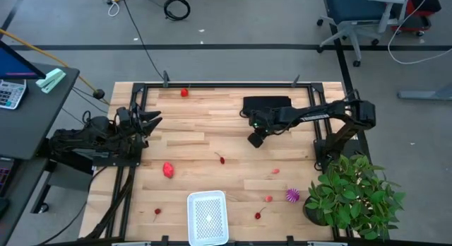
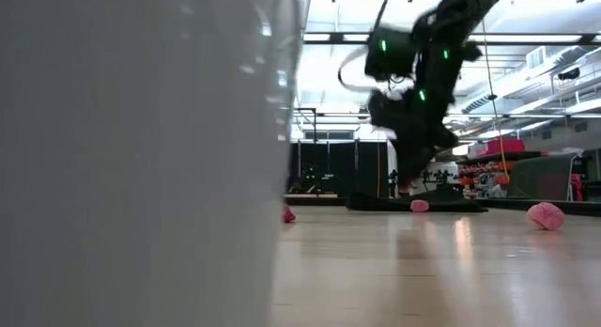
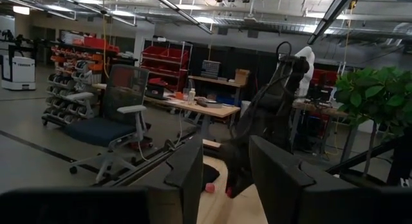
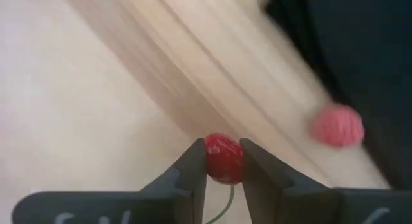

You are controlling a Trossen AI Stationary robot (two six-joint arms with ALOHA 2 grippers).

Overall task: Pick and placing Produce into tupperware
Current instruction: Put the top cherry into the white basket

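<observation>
My right gripper [image 1: 256, 140] hangs over the middle of the table, just near of the black cloth [image 1: 267, 104], and is shut on a small red produce piece [image 4: 224, 158] with a thin green stem. My left gripper [image 1: 152, 121] waits open at the table's left edge. The white tupperware [image 1: 207, 218] stands at the near edge on its base; its wall [image 2: 141, 158] fills the left of the low view. Loose produce lies on the wood: a larger red-pink piece [image 1: 168, 170], a spiky purple piece [image 1: 292, 196], a red one [image 1: 184, 92] by the far edge, and several small red ones. My right gripper pinches the small red piece's round body [image 4: 224, 158] between its two fingers, at their free ends. The green stem [image 4: 226, 201] runs back between the fingers. The fingers [image 4: 193, 169] point down at the table from above, and the piece looks lifted clear of the wood.
A green potted plant [image 1: 353, 193] stands at the near right corner, close to the purple piece. A pink piece [image 4: 338, 125] lies by the black cloth [image 4: 360, 50] below my right gripper. A black frame [image 1: 233, 84] rims the table. Bare wood [image 1: 212, 186] lies between my right gripper and the tupperware.
</observation>
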